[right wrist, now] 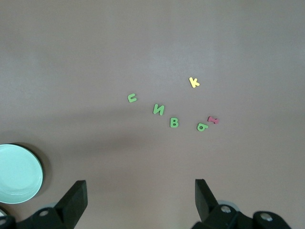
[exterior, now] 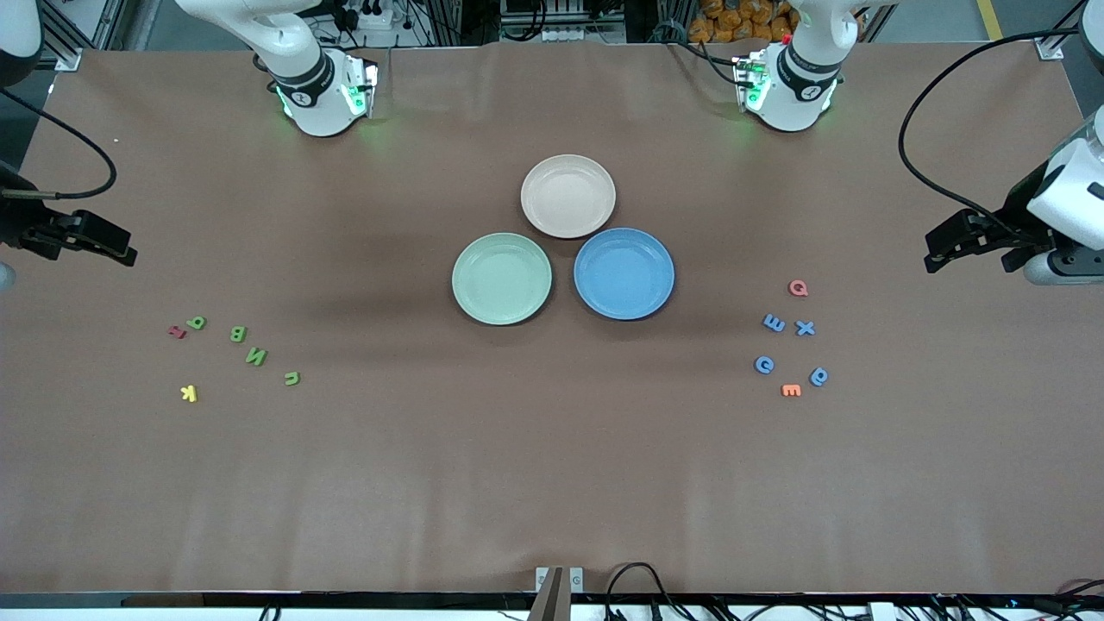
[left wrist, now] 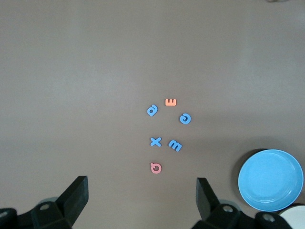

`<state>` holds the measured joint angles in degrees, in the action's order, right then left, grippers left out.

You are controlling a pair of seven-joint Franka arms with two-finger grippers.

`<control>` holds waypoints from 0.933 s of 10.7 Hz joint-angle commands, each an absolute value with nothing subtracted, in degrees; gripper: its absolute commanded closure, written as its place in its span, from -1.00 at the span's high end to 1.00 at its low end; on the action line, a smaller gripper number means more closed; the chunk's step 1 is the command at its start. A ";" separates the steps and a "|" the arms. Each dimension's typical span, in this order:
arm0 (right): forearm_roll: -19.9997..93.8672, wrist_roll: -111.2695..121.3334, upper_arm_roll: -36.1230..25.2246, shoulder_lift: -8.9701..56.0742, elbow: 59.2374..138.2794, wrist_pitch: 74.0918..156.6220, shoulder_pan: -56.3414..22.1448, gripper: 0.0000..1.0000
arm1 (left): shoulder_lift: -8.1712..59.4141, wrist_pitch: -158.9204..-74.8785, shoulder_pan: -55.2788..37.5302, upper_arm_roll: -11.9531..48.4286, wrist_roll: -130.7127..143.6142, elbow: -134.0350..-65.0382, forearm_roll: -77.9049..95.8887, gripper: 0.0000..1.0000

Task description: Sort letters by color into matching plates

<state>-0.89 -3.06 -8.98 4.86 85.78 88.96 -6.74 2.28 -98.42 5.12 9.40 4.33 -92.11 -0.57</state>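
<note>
Front view showed the sort not yet begun: all three plates lay bare and no letter was lifted.

Nearest that camera, on the brown paper-covered desk [exterior: 552, 483], sat the two clusters of small chunky foam letters. Four green letters [exterior: 255, 355] lay toward the right arm's end, mixed with one yellow letter [exterior: 189, 393] and one dark red letter [exterior: 177, 331]. Four blue letters [exterior: 805, 328] lay toward the left arm's end, with an orange letter [exterior: 791, 391] and a pink letter [exterior: 799, 288] among them.

Farther off, mid-desk, stood the round shallow matte plates: pale mint green plate [exterior: 502, 279] and medium blue plate [exterior: 624, 273] side by side, beige-pink plate [exterior: 568, 196] farthest, close against both.

Right end effector [right wrist: 140, 202] hovered at the desk's edge near the green cluster, fingers spread wide, holding nothing. Left end effector [left wrist: 143, 200] hovered likewise near the blue cluster, also wide and bare.

Judgement: next move calls for a descent onto one letter. Pieces are thin, light and close-set, so fingers must straddle one without nudging neighbours or the off-colour decoys.
</note>
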 commanded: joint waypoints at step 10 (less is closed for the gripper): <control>1.48 -3.69 -8.53 9.67 91.47 101.74 -7.21 1.00 | 7.03 -105.73 6.15 9.49 2.99 -97.82 -0.26 1.00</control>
